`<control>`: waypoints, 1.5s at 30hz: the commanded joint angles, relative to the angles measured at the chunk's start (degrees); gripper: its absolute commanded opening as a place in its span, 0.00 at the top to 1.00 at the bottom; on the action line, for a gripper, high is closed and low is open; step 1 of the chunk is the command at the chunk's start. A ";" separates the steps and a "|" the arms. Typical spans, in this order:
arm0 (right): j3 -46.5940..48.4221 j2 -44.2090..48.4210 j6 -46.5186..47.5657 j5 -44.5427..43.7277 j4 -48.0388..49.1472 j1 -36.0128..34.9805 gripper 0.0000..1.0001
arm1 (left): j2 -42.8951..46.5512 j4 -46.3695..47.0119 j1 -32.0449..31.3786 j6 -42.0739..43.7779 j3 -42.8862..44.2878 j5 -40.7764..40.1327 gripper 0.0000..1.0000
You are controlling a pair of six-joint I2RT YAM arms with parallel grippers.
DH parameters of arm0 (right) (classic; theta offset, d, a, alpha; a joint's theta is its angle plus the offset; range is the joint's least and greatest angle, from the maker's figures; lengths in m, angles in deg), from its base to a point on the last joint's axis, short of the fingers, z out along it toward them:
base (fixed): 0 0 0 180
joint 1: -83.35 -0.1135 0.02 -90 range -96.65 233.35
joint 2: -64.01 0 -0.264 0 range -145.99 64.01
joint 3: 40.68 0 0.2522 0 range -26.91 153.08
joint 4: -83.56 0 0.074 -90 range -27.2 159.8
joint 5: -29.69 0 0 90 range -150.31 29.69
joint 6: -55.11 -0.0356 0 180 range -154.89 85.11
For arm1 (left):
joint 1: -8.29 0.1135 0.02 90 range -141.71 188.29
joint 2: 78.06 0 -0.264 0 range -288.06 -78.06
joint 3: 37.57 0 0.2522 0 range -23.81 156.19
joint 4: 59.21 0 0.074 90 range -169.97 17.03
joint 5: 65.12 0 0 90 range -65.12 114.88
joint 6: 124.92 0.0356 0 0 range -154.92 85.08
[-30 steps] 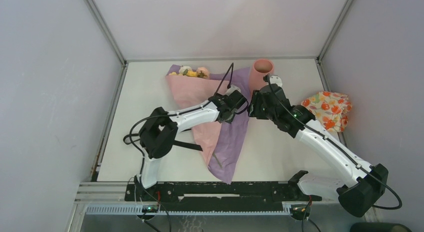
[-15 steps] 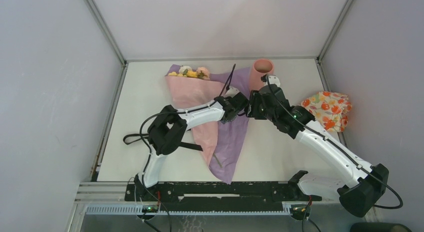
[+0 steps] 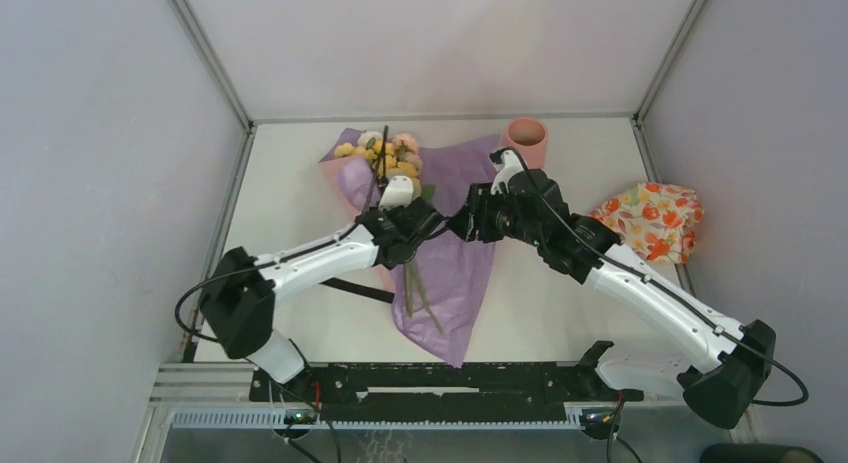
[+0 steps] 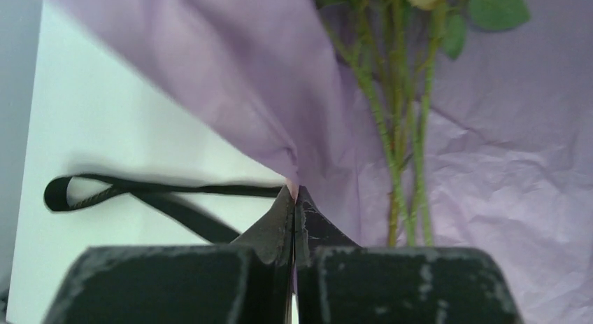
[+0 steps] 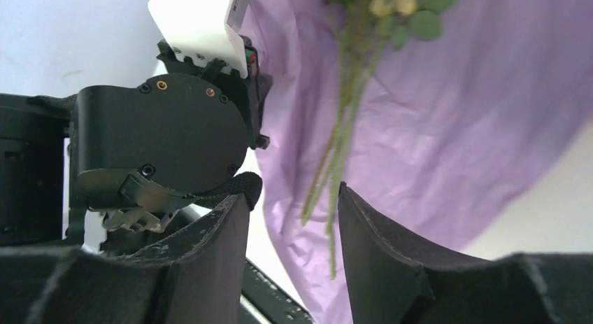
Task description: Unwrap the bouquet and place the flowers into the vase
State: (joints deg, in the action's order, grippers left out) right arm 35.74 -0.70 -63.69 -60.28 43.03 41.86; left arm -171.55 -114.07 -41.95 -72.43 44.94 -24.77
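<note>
The bouquet lies unwrapped, and the flowers (image 3: 385, 155) rest with their heads far and their green stems (image 4: 398, 149) bare on the spread purple paper (image 3: 455, 273). My left gripper (image 3: 425, 226) is shut on a bunched edge of the wrapping paper (image 4: 294, 194), lifting a purple-pink fold to the left of the stems. My right gripper (image 3: 462, 226) hovers just right of it, open (image 5: 294, 191) with nothing between its fingers; the stems (image 5: 336, 163) show beyond the gap. The salmon-pink vase (image 3: 527, 135) stands upright at the back, behind the right wrist.
The loose black ribbon (image 3: 350, 288) lies on the table left of the paper, under the left arm. An orange-flowered cloth bundle (image 3: 655, 218) sits at the right wall. Grey walls enclose the table on three sides.
My left gripper has shut on the paper and swung left, peeling the pink sheet off the flowers and baring the stems. The right gripper shifted slightly left and stayed open.
</note>
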 commanded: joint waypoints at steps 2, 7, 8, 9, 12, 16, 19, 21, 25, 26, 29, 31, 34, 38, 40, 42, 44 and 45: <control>0.53 -5.51 1.31 0.18 3.76 2.44 0.45 | 13.18 -0.05 -0.45 -8.47 -7.61 -3.93 1.00; 3.68 -12.55 2.39 3.21 3.39 1.18 0.44 | 19.83 -5.64 0.49 -17.33 -13.69 -4.96 1.00; 4.23 -14.02 2.62 3.48 3.24 0.89 0.44 | 21.26 -6.81 0.98 -19.46 -14.90 -5.23 1.00; 4.87 -15.45 2.87 3.70 3.18 0.63 0.44 | 22.98 -8.02 1.53 -21.64 -16.22 -5.09 1.00; 7.01 -20.19 3.82 4.26 2.29 -0.25 0.44 | 28.80 -9.67 3.84 -24.87 -20.03 -3.58 1.00; 10.33 -27.13 5.42 2.94 0.31 -1.40 0.45 | 36.66 -8.92 7.37 -26.24 -25.04 0.11 0.92; 13.07 -32.35 6.54 1.59 -0.97 -2.00 0.45 | 41.51 -8.77 10.01 -26.57 -27.35 2.46 0.75; 15.04 -35.92 7.29 0.75 -2.16 -2.20 0.45 | 43.60 -8.70 11.71 -25.58 -27.43 3.67 0.64; 20.20 -43.12 8.86 -3.55 -7.60 -2.55 0.48 | 46.63 -8.26 13.29 -22.60 -24.43 5.66 0.58; 20.97 -44.18 9.41 -4.20 -8.35 -2.66 0.49 | 47.37 -7.51 13.37 -21.08 -23.38 5.92 0.58; 22.07 -45.14 10.93 -5.45 -8.86 -3.27 0.50 | 49.28 -6.72 13.34 -19.70 -19.82 5.18 0.55; 22.56 -45.24 11.75 -5.74 -9.15 -3.35 0.50 | 50.45 -6.34 13.34 -18.91 -17.52 5.01 0.55; 22.50 -44.88 12.47 -5.56 -9.45 -3.29 0.50 | 52.07 -5.76 13.33 -18.10 -14.87 5.43 0.55; 21.92 -44.57 12.91 -2.80 -9.39 -3.42 0.50 | 54.35 -5.27 13.56 -15.28 -11.19 2.12 0.44; 22.30 -45.13 12.91 -1.77 -10.02 -3.63 0.50 | 55.75 -3.27 14.56 -13.05 -8.53 1.56 0.41; 22.56 -45.73 12.92 -1.36 -10.06 -4.11 0.50 | 57.62 2.11 14.80 -9.40 -8.38 3.63 0.38; 22.69 -46.30 12.09 -1.77 -9.95 -4.66 0.50 | 59.26 7.44 15.11 -7.08 -9.68 6.94 0.32; 22.75 -46.56 11.50 -1.86 -9.87 -5.20 0.50 | 59.93 10.53 15.43 -6.27 -10.84 9.79 0.30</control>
State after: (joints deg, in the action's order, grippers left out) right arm 56.63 -47.49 -51.86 -62.58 32.81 38.19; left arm -113.96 -115.23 -27.48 -85.31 33.77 -20.07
